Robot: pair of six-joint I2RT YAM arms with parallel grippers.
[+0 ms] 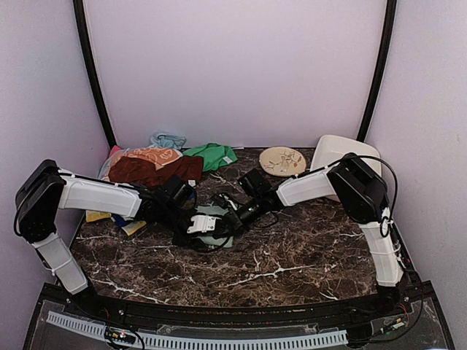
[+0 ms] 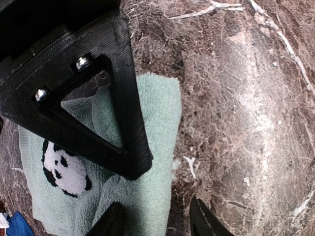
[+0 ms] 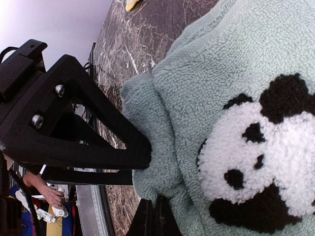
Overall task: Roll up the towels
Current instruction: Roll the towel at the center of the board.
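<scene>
The pale mint-green terry towel with a black-and-white panda motif (image 2: pixel 160 118) lies on the dark brown marble counter (image 1: pixel 306 255) near its middle, partly folded over itself.

The right gripper (image 3: pixel 152 219) has its fingers closed together, pinching a folded edge of this towel. The left gripper (image 2: pixel 157 223) has its fingers parted. One tip is over the towel's edge and the other over bare marble. Whether either tip touches cannot be told.

At the far left corner a dark maroon towel (image 1: pixel 157 170) lies heaped with an orange patterned towel (image 1: pixel 149 154). A bright green towel (image 1: pixel 213 155) and a pale blue towel (image 1: pixel 168 138) lie beside them. A round cream patterned plate (image 1: pixel 282 160) sits at the far edge.
</scene>
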